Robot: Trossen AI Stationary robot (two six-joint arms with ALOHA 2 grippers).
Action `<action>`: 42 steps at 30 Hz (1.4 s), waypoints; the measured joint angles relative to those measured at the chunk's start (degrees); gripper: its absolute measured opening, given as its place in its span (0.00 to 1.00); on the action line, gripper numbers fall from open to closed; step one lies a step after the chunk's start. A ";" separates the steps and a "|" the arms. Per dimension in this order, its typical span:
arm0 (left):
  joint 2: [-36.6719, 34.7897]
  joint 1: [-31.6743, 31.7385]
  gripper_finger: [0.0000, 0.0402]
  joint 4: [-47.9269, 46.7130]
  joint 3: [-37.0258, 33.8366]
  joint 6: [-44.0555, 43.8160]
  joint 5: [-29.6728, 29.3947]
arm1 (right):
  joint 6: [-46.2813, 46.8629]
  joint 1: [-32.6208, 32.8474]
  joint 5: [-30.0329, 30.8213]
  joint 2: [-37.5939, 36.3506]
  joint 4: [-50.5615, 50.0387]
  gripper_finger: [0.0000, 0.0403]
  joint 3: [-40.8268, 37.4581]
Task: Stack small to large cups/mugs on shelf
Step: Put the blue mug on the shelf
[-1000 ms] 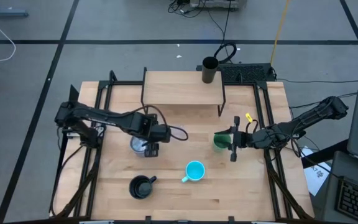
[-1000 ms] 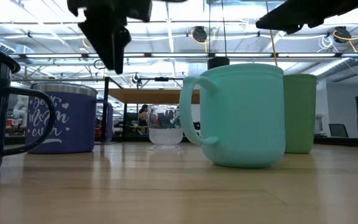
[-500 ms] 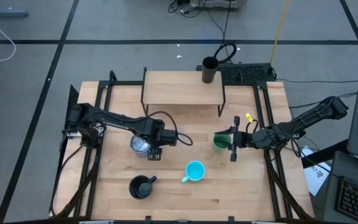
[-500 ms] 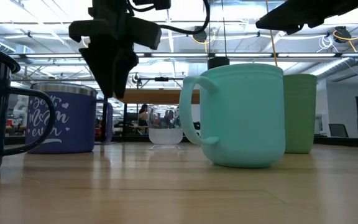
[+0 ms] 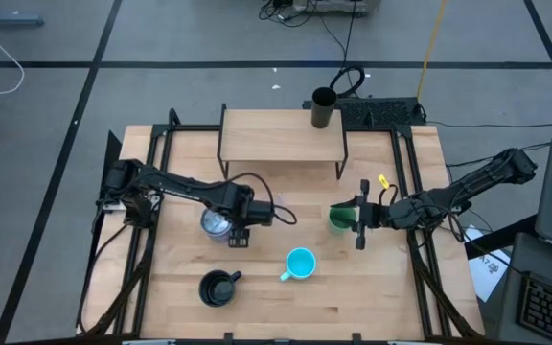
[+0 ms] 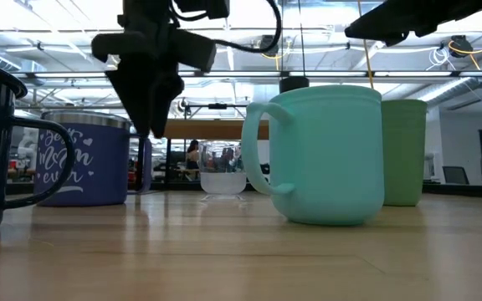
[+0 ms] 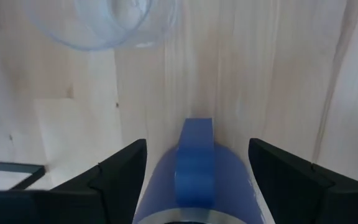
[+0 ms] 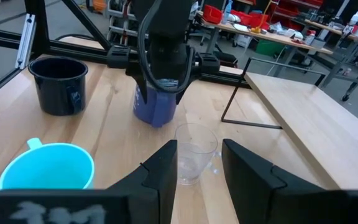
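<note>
The blue-purple mug (image 5: 216, 222) stands on the table left of centre, and the small clear glass (image 8: 194, 152) stands just right of it. My left gripper (image 7: 197, 149) is open above the mug, pointing down, one finger on each side of the mug's handle (image 7: 194, 162) without touching it. My right gripper (image 5: 356, 222) is open and empty, hovering over the green cup (image 5: 339, 218). The cyan mug (image 5: 300, 263) and the dark handled mug (image 5: 218, 287) stand nearer the front. The black tumbler (image 5: 323, 107) stands on the shelf's (image 5: 276, 136) far right corner.
The shelf's thin black legs (image 5: 341, 163) stand just beyond the cups. Bare tabletop lies at the near right (image 5: 372, 297) and under the shelf. Black frame rails (image 5: 151, 192) run along both table sides.
My left gripper has come down toward the blue-purple mug and gone slightly toward the table's right and near edges, ending over the mug's handle. No cup has moved.
</note>
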 joint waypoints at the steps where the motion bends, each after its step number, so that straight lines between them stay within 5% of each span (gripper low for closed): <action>1: 0.00 0.00 0.71 -0.01 -0.28 0.00 0.15 | 0.00 0.00 0.00 0.00 0.00 0.29 0.00; 7: 0.00 0.00 0.68 0.09 -0.97 0.32 1.07 | -0.06 0.00 0.00 0.00 0.00 0.29 0.00; 28: -0.02 1.66 0.24 2.65 -3.24 2.21 0.04 | -0.09 0.01 -0.03 0.00 0.42 0.29 0.00; 42: -0.07 2.75 0.32 2.72 -3.24 -2.06 -0.14 | -0.09 0.00 -0.07 0.00 0.39 0.29 0.00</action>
